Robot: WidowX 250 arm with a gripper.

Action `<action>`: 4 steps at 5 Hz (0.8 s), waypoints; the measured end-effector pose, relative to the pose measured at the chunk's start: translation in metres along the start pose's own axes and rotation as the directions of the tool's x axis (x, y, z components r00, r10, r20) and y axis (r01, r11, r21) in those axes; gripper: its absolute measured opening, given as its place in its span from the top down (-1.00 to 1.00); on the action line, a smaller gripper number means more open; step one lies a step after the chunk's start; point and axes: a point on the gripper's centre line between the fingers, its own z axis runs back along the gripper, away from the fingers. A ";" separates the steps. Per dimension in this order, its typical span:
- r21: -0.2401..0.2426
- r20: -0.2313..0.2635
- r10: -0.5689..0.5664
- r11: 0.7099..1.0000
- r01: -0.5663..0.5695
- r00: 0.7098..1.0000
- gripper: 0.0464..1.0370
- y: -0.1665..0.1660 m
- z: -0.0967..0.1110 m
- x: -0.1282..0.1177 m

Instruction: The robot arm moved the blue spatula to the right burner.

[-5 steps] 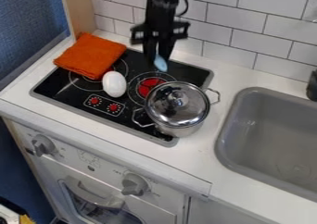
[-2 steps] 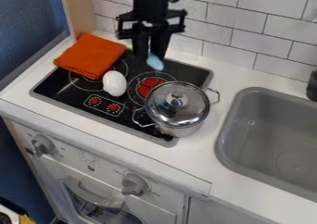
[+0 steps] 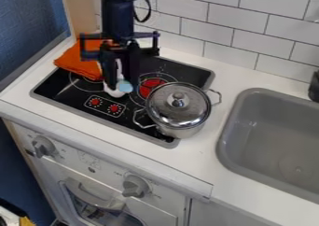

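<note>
"Two fingers (image 3: 133,67): what did they do?"

"Mine clasped the blue spatula (image 3: 126,87) above the stove (image 3: 65,95), its head beside the red-centred right burner (image 3: 149,85)."

"Touching the white egg (image 3: 111,91)?"

"I couldn't tell; the head overlapped it in view. A lidded pot (image 3: 181,109) stood right of the head, near that burner."

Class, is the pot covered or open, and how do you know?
Covered: a lid with a knob sits over the pot.
</note>
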 end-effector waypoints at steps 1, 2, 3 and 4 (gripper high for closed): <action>0.064 -0.056 -0.019 0.998 0.023 0.998 0.45 0.021 -0.014 -0.005; 0.113 -0.110 -0.110 0.986 0.123 0.988 0.45 0.022 -0.029 -0.005; 0.183 -0.184 -0.130 0.969 0.164 0.974 0.45 0.021 -0.045 0.001; 0.217 -0.221 -0.134 0.959 0.182 0.966 0.45 0.018 -0.051 0.015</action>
